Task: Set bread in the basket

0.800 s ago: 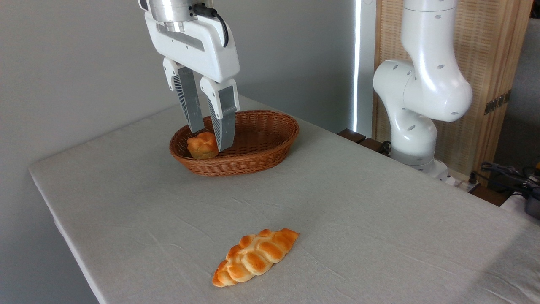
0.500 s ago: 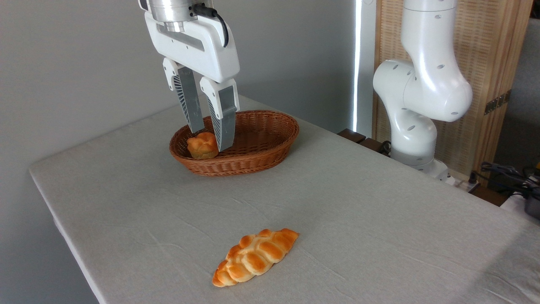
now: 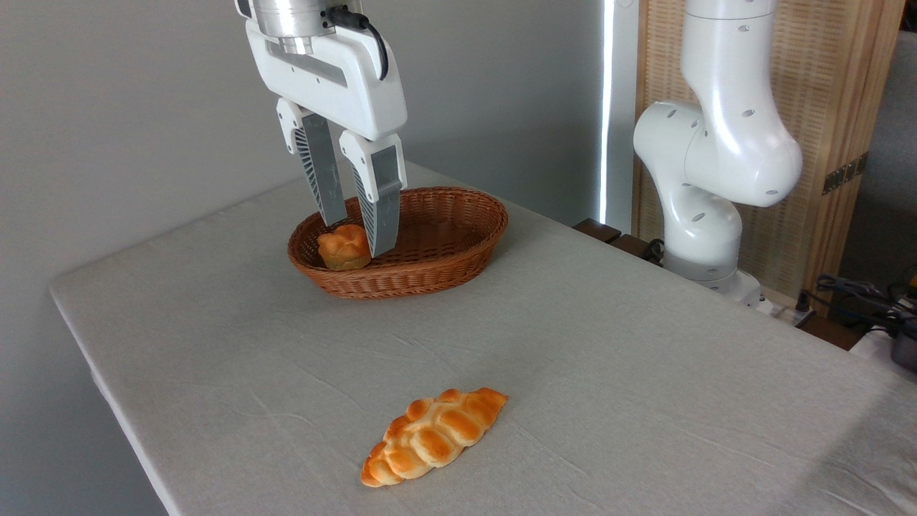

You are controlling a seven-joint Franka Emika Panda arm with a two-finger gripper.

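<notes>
The end effector [image 3: 354, 236] hangs with its fingers parted and empty high above the table, in front of the basket [image 3: 458, 215]. The bread [image 3: 432, 436] lies well apart near the front edge, long axis slanting front-left to back-right. One finger partly hides a small bun [image 3: 342, 246] in the basket.
</notes>
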